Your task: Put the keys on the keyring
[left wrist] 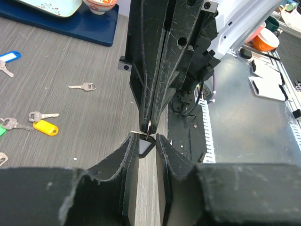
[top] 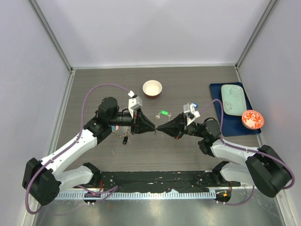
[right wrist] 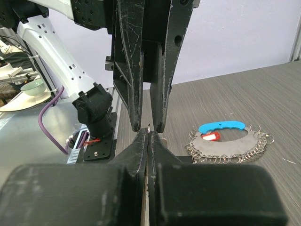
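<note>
My two grippers meet tip to tip above the table's middle. My right gripper [top: 161,128] [right wrist: 149,133] is shut on a small metal ring [left wrist: 149,126]. The left gripper [top: 151,127] [left wrist: 146,141] stands open with a narrow gap, its fingertips [right wrist: 136,126] on either side of the ring. The keyring [right wrist: 230,147], with its curved blue tag [right wrist: 221,126] and a red tag [right wrist: 210,136], lies on the table beyond. Loose keys lie about: yellow-tagged [left wrist: 44,127], plain [left wrist: 82,86], blue-tagged [left wrist: 9,56], green-tagged [top: 163,113].
A small white bowl [top: 152,87] stands at the back centre. At the right, a dark blue mat [top: 233,126] carries a pale green plate [top: 233,99] and a red patterned bowl [top: 252,119]. White walls close in the table on three sides.
</note>
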